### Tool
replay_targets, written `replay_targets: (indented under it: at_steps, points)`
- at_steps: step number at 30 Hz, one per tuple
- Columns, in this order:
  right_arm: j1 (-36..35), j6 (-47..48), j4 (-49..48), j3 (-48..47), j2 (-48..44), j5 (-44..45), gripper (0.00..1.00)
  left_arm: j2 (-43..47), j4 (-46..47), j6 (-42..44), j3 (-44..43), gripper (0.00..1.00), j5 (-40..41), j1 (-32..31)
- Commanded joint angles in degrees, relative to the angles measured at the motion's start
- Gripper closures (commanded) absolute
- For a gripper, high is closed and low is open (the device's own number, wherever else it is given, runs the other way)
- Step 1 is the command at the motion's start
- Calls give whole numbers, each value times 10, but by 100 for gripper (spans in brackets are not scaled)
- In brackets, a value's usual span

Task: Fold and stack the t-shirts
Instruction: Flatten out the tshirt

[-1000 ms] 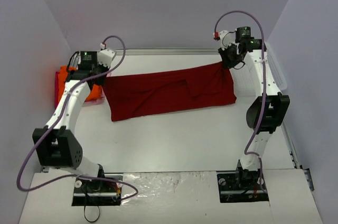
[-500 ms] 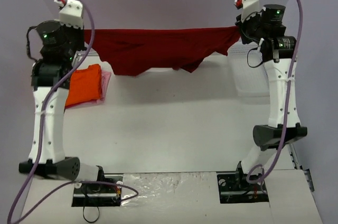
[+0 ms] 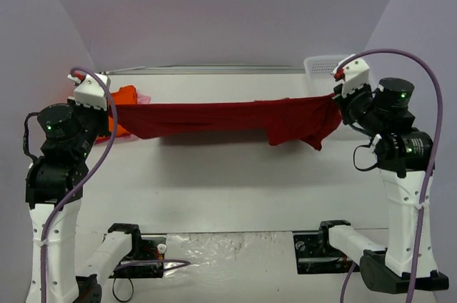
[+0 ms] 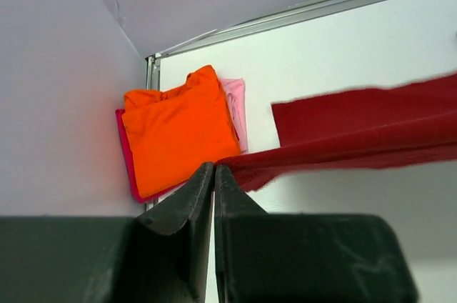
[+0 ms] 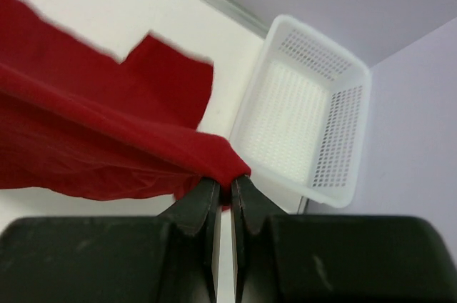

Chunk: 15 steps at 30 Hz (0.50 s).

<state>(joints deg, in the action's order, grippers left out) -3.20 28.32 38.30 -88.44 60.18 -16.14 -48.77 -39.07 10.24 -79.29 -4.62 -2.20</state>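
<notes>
Had the dark red t-shirt (image 3: 214,116) strung in the air between both hands, above the counter (image 3: 235,189). My left hand (image 4: 214,169) was pinched closed on one end and my right hand (image 5: 226,183) pinched closed on the other, each holding cloth only at the fingertips. Risks as I saw them: the top edge was taut, so pulling wider could slip the cloth out of a pinch. The right end hung in an uneven bunch, so laying it down as-is would likely set a crooked fold. The left end was near the folded orange t-shirt (image 4: 175,131) with the pink t-shirt (image 4: 235,103) peeking from under it, and a low sweep could drag that stack. The basket (image 5: 341,128) just beyond my right hand could snag.
</notes>
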Motion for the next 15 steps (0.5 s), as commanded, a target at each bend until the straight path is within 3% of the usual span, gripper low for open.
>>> replay_targets:
  at_steps: [1,9,15]
  points:
    - [0,-8,-43,-59,-16,37,100,-14,-5,-5,-86,98,21,9]
    - [0,-33,-75,-157,58,44,100,-65,-20,-22,-184,98,4,19]
    - [1,-45,-151,-135,167,50,100,-176,17,-22,-198,98,19,19]
